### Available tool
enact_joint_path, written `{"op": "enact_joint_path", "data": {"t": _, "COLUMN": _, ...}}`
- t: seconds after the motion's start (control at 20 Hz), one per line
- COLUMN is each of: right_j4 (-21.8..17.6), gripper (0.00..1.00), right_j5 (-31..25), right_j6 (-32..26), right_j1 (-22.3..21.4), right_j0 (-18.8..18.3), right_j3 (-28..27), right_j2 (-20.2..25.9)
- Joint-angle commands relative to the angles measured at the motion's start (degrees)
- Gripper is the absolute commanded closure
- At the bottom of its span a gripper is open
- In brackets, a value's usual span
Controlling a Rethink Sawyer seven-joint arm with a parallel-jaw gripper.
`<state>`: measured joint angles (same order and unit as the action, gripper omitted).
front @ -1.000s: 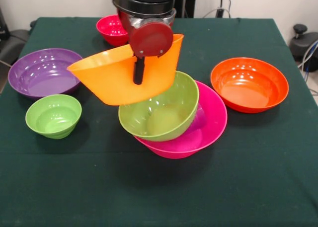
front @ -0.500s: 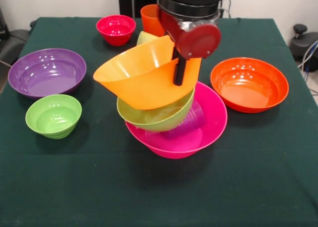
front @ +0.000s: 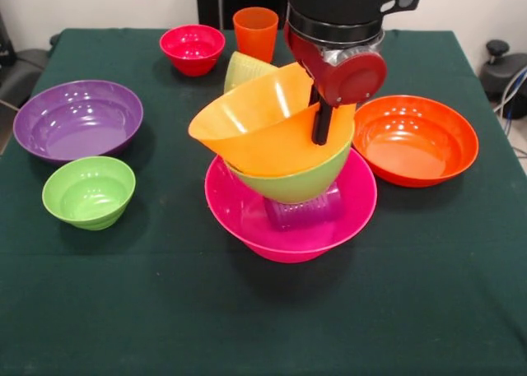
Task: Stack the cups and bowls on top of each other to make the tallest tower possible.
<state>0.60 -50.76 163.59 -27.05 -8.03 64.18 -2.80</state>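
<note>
I observed the arm descending from the top of the front view, its black wrist housing upright over the middle of the bench (front: 99, 310). The end effector (front: 323, 123) hung below a round red plate, and one dark finger (front: 321, 125) lay against the outer wall of the yellow-orange bowl (front: 263, 121), at that bowl's right rim. It was closed on the yellow-orange bowl's rim, the second finger being hidden inside the bowl.

The yellow-orange bowl was tilted, its mouth turned up and to the left, and it sat in the medium green bowl (front: 300, 181). The green bowl rested on the purple cup (front: 303, 212), which lay on its side inside the large pink bowl (front: 247, 220). This tower stood at the bench's centre.

The purple bowl (front: 78, 119) stood upright at the left, with the small green bowl (front: 88, 192) just nearer. The small red bowl (front: 192, 49) stood far left of centre; the orange cup (front: 255, 32) stood upright beside it on its right. The yellow cup (front: 244, 70) lay tilted just behind the tower. The orange-red bowl (front: 414, 140) stood to the right, near the pink bowl.
</note>
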Motion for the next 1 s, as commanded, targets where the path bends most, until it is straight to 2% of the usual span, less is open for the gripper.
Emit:
{"op": "enact_joint_path", "data": {"t": 0.05, "right_j4": -0.8, "gripper": 1.0, "right_j5": 3.5, "right_j6": -7.9, "right_j1": -2.2, "right_j0": -1.5, "right_j3": 8.6, "right_j2": 5.9}}
{"op": "enact_joint_path", "data": {"t": 0.45, "right_j4": -2.7, "gripper": 1.0, "right_j5": 3.6, "right_j6": -6.7, "right_j1": -3.3, "right_j0": -1.5, "right_j3": 9.8, "right_j2": 3.7}}
{"op": "enact_joint_path", "data": {"t": 1.0, "right_j4": -4.6, "gripper": 1.0, "right_j5": 2.7, "right_j6": -5.0, "right_j1": -3.6, "right_j0": 0.8, "right_j3": 10.4, "right_j2": 1.7}}
